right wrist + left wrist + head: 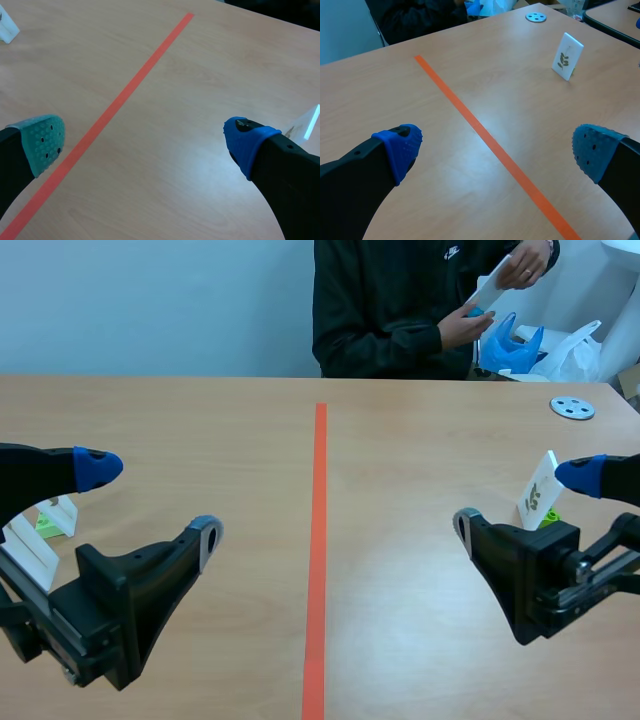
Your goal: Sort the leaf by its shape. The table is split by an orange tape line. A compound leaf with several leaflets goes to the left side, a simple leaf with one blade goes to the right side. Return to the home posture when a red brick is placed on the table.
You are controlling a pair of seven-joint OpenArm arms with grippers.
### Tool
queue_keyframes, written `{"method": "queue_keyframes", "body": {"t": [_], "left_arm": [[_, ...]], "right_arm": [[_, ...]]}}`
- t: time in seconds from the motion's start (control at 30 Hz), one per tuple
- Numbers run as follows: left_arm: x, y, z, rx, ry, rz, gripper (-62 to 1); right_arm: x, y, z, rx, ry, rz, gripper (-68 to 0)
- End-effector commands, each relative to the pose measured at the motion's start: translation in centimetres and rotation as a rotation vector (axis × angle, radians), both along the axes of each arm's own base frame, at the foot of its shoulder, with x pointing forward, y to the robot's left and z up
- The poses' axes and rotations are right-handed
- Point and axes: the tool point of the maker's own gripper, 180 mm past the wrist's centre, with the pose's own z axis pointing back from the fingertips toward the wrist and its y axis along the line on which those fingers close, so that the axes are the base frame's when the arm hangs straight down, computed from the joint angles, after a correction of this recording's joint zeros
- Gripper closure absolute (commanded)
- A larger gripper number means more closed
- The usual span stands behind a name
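Observation:
A white card with a dark leaf sprig printed on it stands in a green holder on the right side of the orange tape line. In the left wrist view the card shows a stem with several small leaflets. My right gripper hangs open just in front of this card, with nothing between its fingers. At the near left my left gripper is open and empty too. Across the table a person holds another white card in both hands.
White cards in a green holder stand at the left edge behind my left arm. At the far right lie a grey disc, a blue object and a white bag.

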Motion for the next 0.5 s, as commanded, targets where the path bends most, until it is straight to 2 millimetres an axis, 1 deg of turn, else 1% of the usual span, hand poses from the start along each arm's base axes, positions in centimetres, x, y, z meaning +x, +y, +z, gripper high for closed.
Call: {"method": "queue_keyframes", "body": {"t": [0.0,0.47], "left_arm": [[-0.01,-0.09,0.29,-0.017,-0.007,0.001,-62.3],[0.0,-0.1,0.36,-0.02,-0.01,0.001,-62.3]], "right_arm": [[0.44,-0.24,0.76,0.002,-0.029,-0.001,-67.9],[0.47,-0.22,0.87,0.005,-0.035,-0.001,-67.9]]}}
